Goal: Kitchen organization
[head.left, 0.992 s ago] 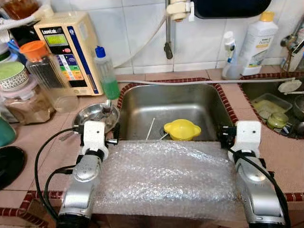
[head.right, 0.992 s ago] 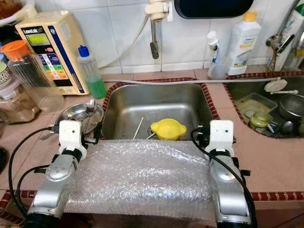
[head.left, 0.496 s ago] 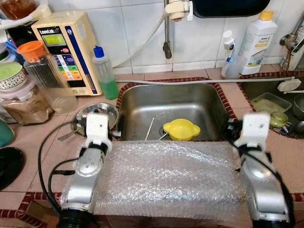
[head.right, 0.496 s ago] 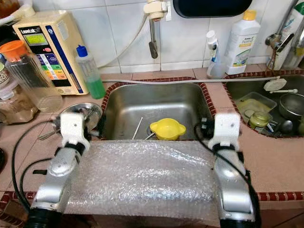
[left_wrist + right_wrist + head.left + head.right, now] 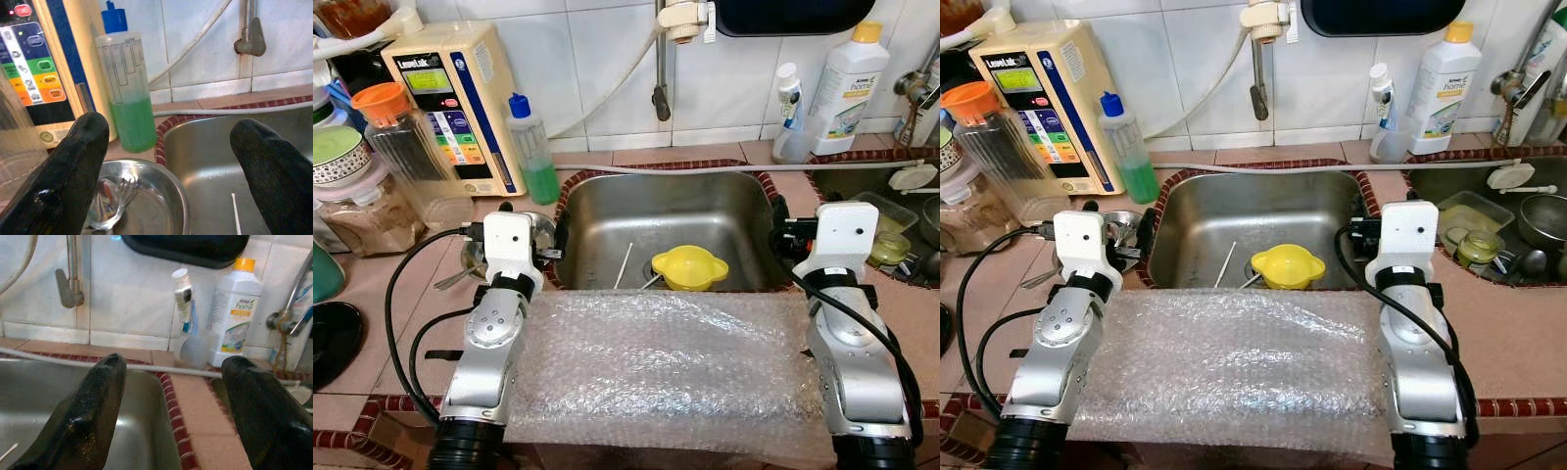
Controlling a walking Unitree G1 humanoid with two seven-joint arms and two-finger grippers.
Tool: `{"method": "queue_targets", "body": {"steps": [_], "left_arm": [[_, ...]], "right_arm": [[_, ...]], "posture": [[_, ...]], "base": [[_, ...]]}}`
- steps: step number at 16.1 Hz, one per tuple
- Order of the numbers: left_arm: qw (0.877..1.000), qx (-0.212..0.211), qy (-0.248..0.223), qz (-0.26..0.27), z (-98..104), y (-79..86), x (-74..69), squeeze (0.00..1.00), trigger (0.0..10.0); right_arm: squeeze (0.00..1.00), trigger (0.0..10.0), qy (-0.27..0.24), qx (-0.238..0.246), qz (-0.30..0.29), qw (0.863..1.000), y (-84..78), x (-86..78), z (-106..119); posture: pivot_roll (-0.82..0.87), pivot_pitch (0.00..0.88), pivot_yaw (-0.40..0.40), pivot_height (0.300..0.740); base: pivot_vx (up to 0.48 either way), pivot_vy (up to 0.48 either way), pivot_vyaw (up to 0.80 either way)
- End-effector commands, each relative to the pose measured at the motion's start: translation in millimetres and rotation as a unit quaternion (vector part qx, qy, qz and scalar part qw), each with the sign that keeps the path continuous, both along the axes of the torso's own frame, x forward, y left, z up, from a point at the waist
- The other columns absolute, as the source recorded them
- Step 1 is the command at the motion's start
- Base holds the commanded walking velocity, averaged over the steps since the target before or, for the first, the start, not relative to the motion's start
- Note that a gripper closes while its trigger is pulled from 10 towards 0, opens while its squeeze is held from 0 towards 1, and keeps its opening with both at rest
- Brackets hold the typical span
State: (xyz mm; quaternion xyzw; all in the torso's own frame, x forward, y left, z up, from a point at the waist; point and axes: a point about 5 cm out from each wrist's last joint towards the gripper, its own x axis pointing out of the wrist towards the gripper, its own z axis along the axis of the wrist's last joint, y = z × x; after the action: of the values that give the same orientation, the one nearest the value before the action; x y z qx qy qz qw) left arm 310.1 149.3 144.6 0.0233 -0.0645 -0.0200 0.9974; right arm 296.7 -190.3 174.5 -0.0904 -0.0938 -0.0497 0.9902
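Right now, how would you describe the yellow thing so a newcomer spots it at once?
Find the steel sink set in the tiled counter, just past the sheet of bubble wrap. The yellow bowl sits at the sink's bottom near the front wall, beside a thin white stick. It is the sink's lone bright yellow item, with small side handles.

Yellow bowl (image 5: 689, 266) sits in the steel sink (image 5: 607, 211) (bubble wrap (image 5: 656, 367) along its near edge)
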Motion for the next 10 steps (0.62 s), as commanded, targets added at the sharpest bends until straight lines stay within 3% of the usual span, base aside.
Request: {"method": "queue_targets", "body": {"steps": [1,4,10], "left_arm": [[0.999,-0.004,-0.006,0.043,6,16.9,-0.3,0.00,10.0],[0.994,-0.011,-0.020,0.105,21,39.4,9.3,0.00,10.0],[0.979,-0.019,0.042,0.199,5,73.9,8.1,0.00,10.0]], "right_arm": [[0.00,10.0,0.011,0.019,0.019,1.000,5.8,-0.5,-2],[0.00,10.0,0.025,0.035,0.082,0.996,20.0,2.9,2],[0.00,10.0,0.032,0.047,0.156,0.986,43.5,0.8,10]], "posture": [[0.01,0.000,0.097,0.740],[0.02,0.000,0.077,0.740],[0.03,0.000,0.072,0.740]], "base": [[0.000,0.000,0.00],[0.000,0.000,0.00],[0.000,0.000,0.00]]}}
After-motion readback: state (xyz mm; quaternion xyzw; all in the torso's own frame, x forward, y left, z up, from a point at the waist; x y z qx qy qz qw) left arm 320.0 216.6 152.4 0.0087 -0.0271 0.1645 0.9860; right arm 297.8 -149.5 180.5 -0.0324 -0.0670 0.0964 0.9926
